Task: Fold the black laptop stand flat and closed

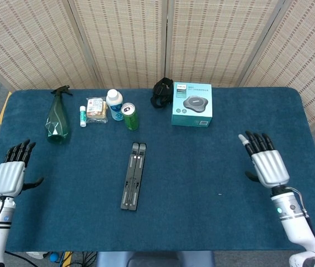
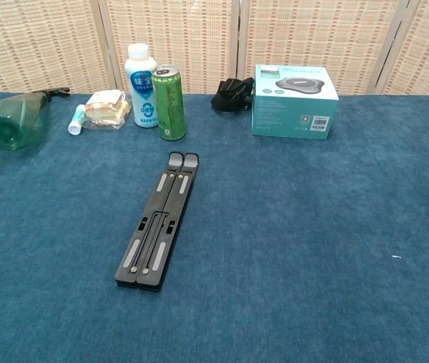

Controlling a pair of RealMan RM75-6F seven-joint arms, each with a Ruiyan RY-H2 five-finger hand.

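Although the task names a folding job, the black laptop stand (image 1: 134,176) already lies flat on the blue table (image 1: 213,167), its two long bars pressed side by side with no visible gap, near the middle and well apart from both hands. Left hand (image 1: 10,176) hovers near the table's left edge, fingers spread and straight, holding nothing. Right hand (image 1: 267,163) sits near the right edge in like condition, fingers extended and apart, empty. Judged from this layout, the fold appears complete, and both hands are parked wide, presumably to leave the stand unobstructed. Along the far side stand a green spray bottle (image 1: 55,119), a small tube (image 1: 83,115), a snack packet (image 1: 96,108), a white bottle (image 1: 114,104), a green can (image 1: 130,116), a black bundle (image 1: 161,93) and a teal box (image 1: 192,104), none touching the stand.
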